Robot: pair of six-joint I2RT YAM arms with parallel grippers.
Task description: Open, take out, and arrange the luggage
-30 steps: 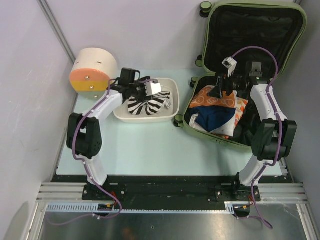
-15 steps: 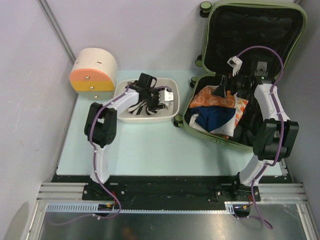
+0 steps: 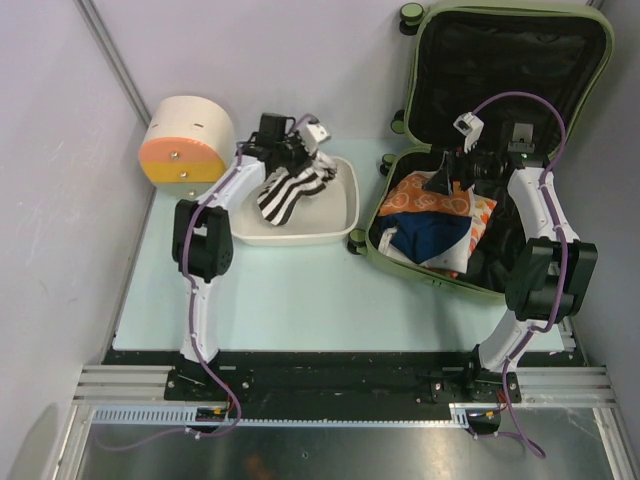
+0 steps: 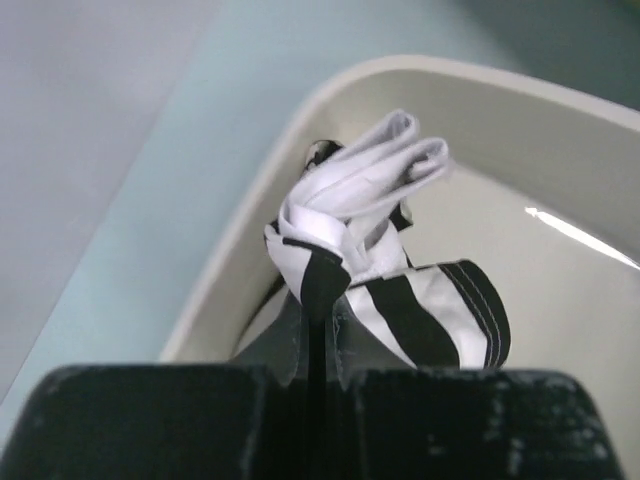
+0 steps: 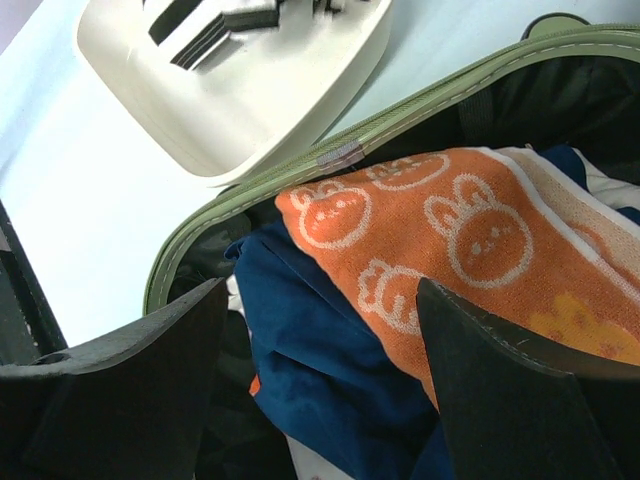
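Left gripper (image 4: 318,300) clenched on striped cloth (image 4: 400,300), held over tub (image 4: 500,85), tail hanging inside. Right gripper (image 5: 320,320) fingers spread, gripping nothing, just above orange towel (image 5: 450,230). Towel lies over blue garment (image 5: 320,400) in luggage (image 5: 440,115), open at table (image 3: 300,290) right, lid upright.

I count one luggage (image 3: 510,60), one white tub (image 3: 300,238), one round drawer box (image 3: 188,135), one striped cloth (image 3: 285,195), one orange towel (image 3: 440,195) and one navy garment (image 3: 430,232).

Overhead camera sees everything; close wrist cameras share the tub (image 4: 500,88), right also shows luggage (image 5: 430,112)
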